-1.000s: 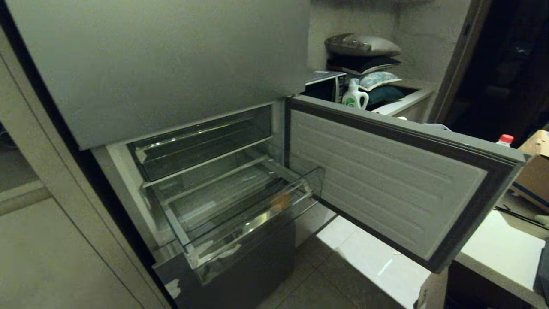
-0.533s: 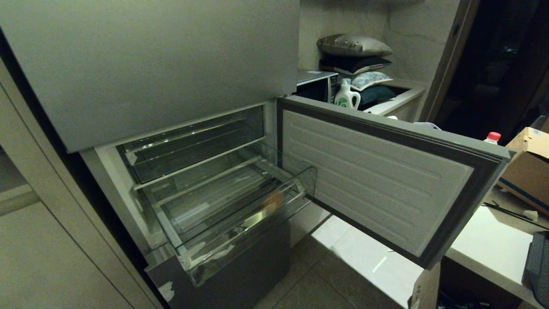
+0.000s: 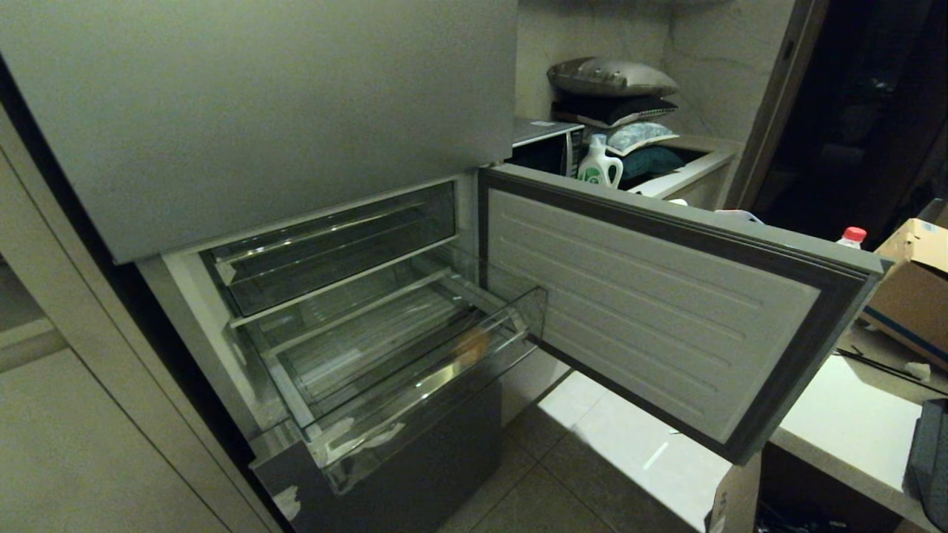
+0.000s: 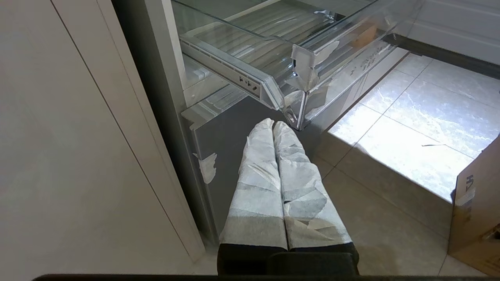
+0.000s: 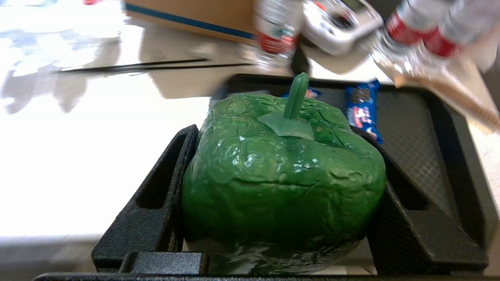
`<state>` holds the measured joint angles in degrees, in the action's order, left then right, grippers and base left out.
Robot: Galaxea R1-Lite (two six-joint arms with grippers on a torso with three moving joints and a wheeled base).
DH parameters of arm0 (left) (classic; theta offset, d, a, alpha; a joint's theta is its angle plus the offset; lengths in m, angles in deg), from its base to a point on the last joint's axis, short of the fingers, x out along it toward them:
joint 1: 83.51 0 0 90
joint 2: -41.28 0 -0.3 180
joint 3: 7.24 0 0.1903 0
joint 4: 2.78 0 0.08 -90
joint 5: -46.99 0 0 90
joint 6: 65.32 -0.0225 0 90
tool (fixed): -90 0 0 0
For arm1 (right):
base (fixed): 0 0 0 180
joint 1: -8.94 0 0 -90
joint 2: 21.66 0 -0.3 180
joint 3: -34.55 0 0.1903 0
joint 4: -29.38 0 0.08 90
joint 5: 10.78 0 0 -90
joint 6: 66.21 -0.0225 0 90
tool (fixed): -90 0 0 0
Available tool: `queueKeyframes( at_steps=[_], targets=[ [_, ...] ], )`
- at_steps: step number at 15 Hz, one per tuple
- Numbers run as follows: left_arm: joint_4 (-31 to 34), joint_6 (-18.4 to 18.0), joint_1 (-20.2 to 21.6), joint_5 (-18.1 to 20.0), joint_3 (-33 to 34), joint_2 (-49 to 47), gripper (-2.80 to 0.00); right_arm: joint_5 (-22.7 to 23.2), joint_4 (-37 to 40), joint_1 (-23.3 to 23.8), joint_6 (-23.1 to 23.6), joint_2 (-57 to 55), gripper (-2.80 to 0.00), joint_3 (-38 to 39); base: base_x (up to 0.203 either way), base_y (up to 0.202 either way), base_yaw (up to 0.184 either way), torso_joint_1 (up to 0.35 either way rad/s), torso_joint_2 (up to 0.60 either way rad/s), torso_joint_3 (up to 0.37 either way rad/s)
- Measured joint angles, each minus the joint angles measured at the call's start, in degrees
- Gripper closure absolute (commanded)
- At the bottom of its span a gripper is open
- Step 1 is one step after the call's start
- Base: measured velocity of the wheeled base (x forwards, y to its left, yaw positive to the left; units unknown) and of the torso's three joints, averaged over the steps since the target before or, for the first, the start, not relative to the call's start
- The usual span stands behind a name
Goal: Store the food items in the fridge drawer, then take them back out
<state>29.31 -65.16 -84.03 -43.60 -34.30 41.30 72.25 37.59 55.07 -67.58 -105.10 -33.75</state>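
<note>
Right pincer (image 5: 281, 171): clamped on green pepper (image 5: 281, 175), above black tray (image 5: 425, 128) on counter (image 5: 78, 156). Left pincer (image 4: 273, 125): fingers together, empty, below fridge drawer (image 3: 415, 385). Drawer pulled out; orange-brown item (image 3: 471, 346) inside.

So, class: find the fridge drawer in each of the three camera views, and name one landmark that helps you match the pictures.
Head view: the fridge drawer is pulled out at lower centre, an angular orange-brown item near its right end.
Left wrist view: the drawer is along the top, beyond the shut left gripper.
Right wrist view: not in it; the right gripper holds a green pepper.
Shared landmark: the orange-brown item.
</note>
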Motion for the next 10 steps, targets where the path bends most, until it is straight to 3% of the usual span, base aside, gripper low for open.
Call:
queueKeyframes(
  at_steps=[3,8,9,10],
  targets=[
    [0.0,0.0,0.0,0.0,0.0,0.02,0.0,4.5,-7.54,6.88,1.03,-8.61,0.0,3.49,0.0,0.0,0.0,0.0,0.0,0.0],
    [0.0,0.0,0.0,0.0,0.01,0.0,0.0,7.83,-16.96,10.9,1.35,-20.53,0.0,6.4,0.0,0.0,0.0,0.0,0.0,0.0],
    [0.01,0.0,0.0,0.01,0.01,0.02,0.0,7.91,-20.31,11.44,1.74,-23.31,-2.8,6.57,0.0,0.0,0.0,0.0,0.0,0.0],
    [0.0,-0.02,0.0,0.0,0.01,0.02,0.0,7.99,-23.94,11.93,2.41,-26.07,-2.8,6.59,0.0,0.0,0.0,0.0,0.0,0.0]
  ],
)
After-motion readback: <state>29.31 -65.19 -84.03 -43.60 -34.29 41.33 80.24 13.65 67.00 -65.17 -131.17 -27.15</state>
